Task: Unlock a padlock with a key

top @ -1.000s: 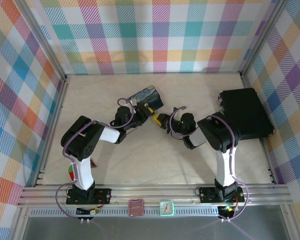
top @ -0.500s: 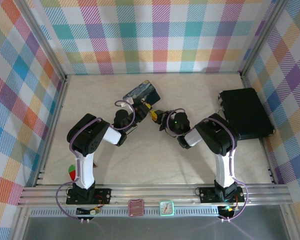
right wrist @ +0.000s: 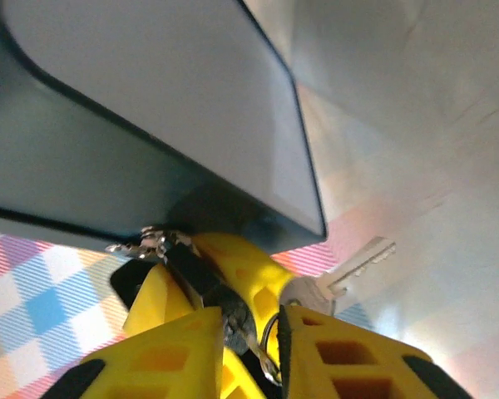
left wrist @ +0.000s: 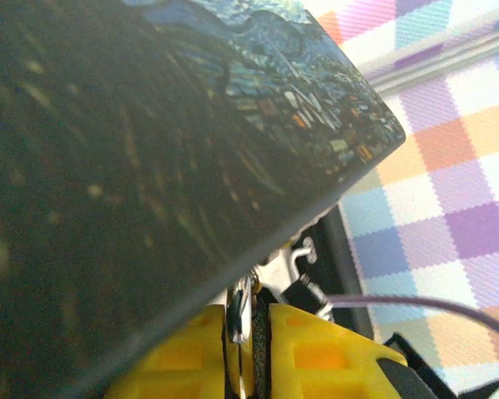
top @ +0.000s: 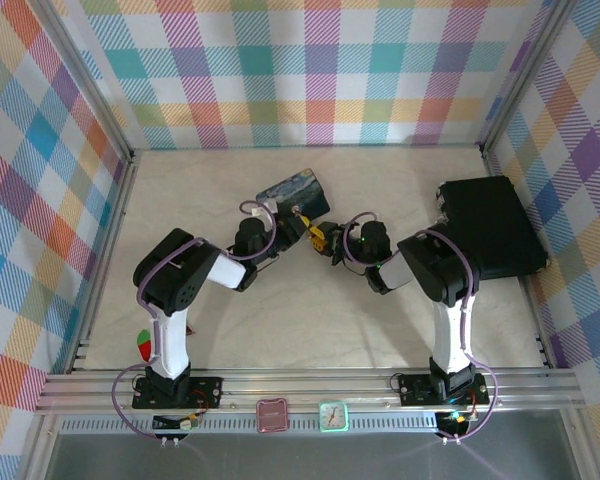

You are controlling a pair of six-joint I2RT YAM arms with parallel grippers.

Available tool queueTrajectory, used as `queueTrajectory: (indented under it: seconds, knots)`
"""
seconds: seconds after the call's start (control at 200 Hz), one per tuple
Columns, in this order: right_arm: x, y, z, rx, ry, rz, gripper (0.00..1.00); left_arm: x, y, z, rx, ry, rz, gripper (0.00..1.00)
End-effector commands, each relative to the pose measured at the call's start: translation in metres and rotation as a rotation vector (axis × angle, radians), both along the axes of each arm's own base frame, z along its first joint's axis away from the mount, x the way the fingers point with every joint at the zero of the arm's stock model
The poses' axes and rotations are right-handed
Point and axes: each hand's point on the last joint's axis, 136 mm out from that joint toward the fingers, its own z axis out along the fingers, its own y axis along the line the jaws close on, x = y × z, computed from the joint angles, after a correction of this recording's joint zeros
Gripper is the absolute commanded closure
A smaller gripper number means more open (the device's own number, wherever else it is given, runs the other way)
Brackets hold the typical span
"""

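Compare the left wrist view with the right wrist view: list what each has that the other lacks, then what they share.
Left wrist over right wrist: the painted face of the tin, a purple cable.
Right wrist over left wrist: the key, the tin's plain sides.
Shared: the tin, the padlock pinched in the left end effector, the plaid wall.

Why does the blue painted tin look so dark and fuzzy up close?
Left wrist view: the blue starry tin sits nearly against the lens, so its near part goes dark and smeary; only the far corner looks crisp. Right wrist view: its pale side is soft too, the key a bit clearer. Top external view: even light, everything sharp.
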Motion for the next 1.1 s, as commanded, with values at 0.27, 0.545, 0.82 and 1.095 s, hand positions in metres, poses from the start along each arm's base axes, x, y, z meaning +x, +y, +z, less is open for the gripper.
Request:
queueTrajectory:
  seconds: [0.27, 0.545, 0.82, 1.095]
  knots:
    - [-0.037, -0.061, -0.006, -0.747, -0.318, 0.213, 0.50, -0.035, -0.012, -0.018, 0.226, 0.103, -0.137, 1.00]
    - [-0.046, -0.091, 0.036, -1.065, -0.473, 0.337, 0.47, -0.048, -0.002, -0.045, 0.356, 0.163, -0.157, 0.82]
    - [-0.062, -0.094, 0.042, -1.136, -0.524, 0.383, 0.47, -0.045, 0.010, -0.032, 0.370, 0.168, -0.083, 0.38]
    - [-0.081, -0.072, 0.038, -1.160, -0.603, 0.473, 0.46, -0.047, 0.039, -0.005, 0.336, 0.183, -0.021, 0.17]
